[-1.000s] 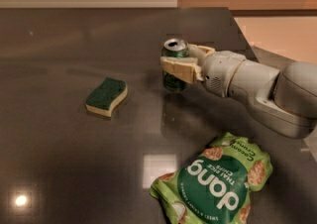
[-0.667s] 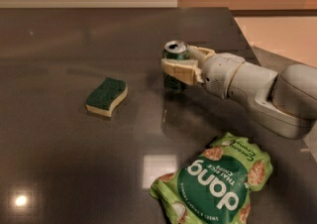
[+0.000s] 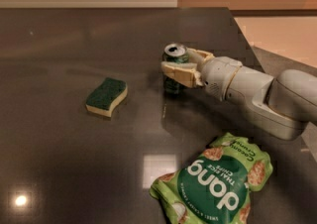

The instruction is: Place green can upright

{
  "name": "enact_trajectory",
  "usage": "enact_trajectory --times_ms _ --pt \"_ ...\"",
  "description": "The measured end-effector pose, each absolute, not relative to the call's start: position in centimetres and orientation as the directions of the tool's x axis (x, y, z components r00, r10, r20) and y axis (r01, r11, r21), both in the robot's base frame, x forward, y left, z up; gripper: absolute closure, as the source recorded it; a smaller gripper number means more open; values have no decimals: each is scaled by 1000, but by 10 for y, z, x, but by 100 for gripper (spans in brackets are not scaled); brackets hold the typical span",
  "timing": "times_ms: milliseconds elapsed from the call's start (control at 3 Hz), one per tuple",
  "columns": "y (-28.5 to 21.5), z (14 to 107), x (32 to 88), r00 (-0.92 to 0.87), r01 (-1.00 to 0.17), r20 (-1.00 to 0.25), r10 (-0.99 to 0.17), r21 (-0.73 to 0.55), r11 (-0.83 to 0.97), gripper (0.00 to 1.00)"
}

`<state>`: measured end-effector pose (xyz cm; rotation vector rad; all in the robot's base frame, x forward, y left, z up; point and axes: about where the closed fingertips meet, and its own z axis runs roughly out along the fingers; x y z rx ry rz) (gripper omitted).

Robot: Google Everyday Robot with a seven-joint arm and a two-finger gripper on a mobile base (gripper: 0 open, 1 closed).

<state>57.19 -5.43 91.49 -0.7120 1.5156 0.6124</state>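
The green can [image 3: 173,86] stands upright on the dark table [image 3: 74,158], just right of centre, its silver top with the pull-tab facing up. My gripper [image 3: 177,61] reaches in from the right at mid-height on the can. Its pale fingers [image 3: 181,74] sit on both sides of the can and are opening. The near finger hides the can's middle. The can's base looks to rest on the table.
A green-topped sponge [image 3: 106,96] lies to the left of the can. A large green "dang" chips bag [image 3: 215,188] lies in front, below my arm [image 3: 257,94]. The table's right edge [image 3: 247,39] runs close behind the arm.
The gripper and the can have sunk very slightly toward the table. The sponge and the bag have not moved.
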Motion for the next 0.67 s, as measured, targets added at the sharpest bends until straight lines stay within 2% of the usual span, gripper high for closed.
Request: enact_trajectory --times_ms 667 --pt "-52 912 574 -13 -751 -998 -56 -27 660 36"
